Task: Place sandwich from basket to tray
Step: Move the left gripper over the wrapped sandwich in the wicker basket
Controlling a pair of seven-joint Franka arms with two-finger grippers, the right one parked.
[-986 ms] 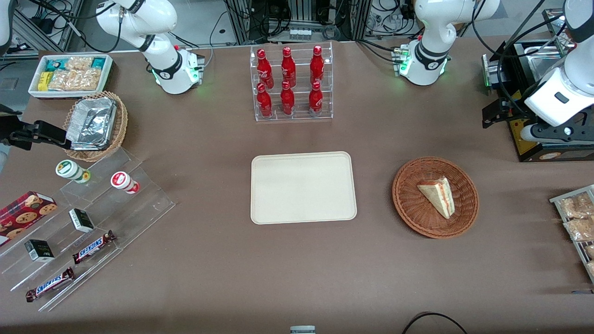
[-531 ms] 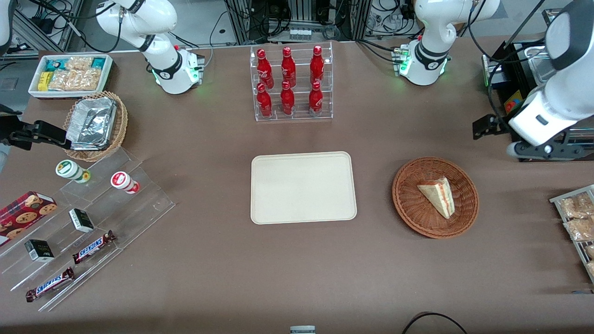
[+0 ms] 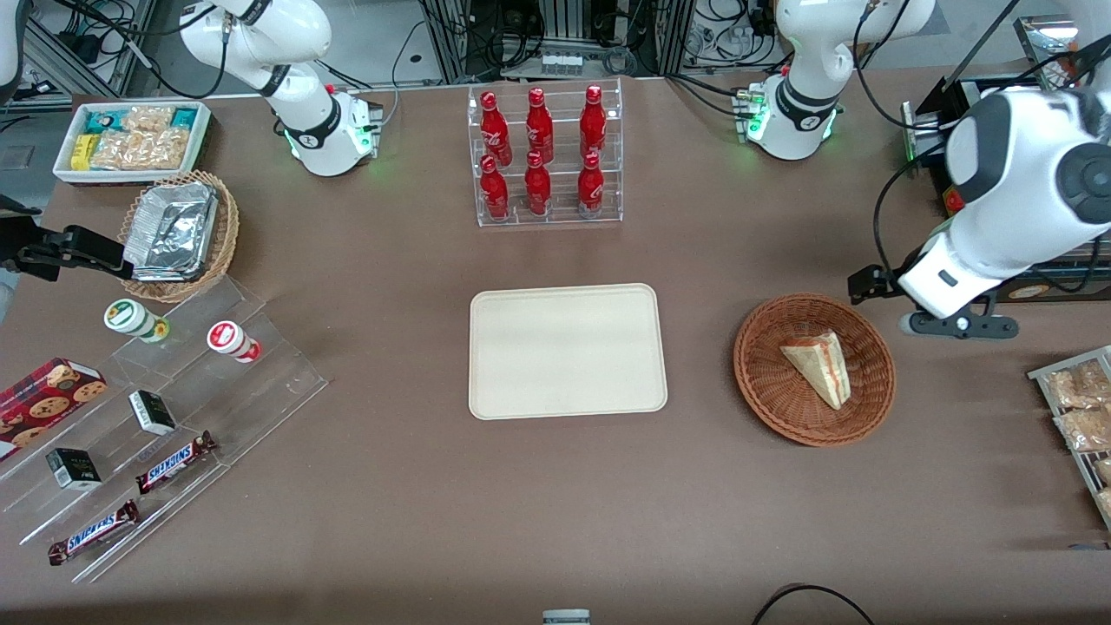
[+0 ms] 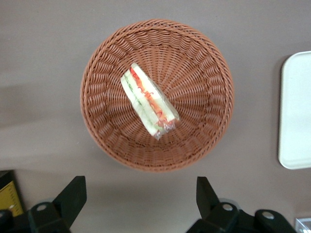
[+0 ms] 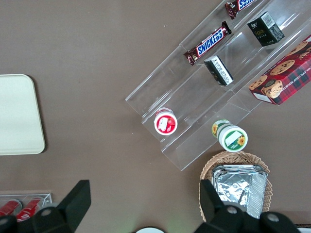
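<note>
The sandwich [image 3: 818,365] [image 4: 148,107], a pale wedge with a red and green filling stripe, lies in the round reddish-brown basket [image 3: 764,382] [image 4: 204,131]. My gripper [image 3: 955,326] [image 4: 138,191] hangs above the table just outside the basket's rim, toward the working arm's end and slightly farther from the front camera than the sandwich. It is open, with only bare table between its black fingers [image 4: 73,191]. The cream tray [image 3: 568,351] [image 4: 296,111] lies flat at the table's middle with nothing on it.
A clear rack of red bottles [image 3: 544,156] stands farther from the front camera than the tray. A black box [image 3: 963,121] and bagged snacks [image 3: 1076,417] flank my arm. An acrylic stepped display [image 3: 156,408], foil basket [image 3: 178,234] and white bin [image 3: 130,139] sit toward the parked arm's end.
My arm has swung away from the black box, moving lower and closer to the basket. The sandwich, basket and tray have not moved.
</note>
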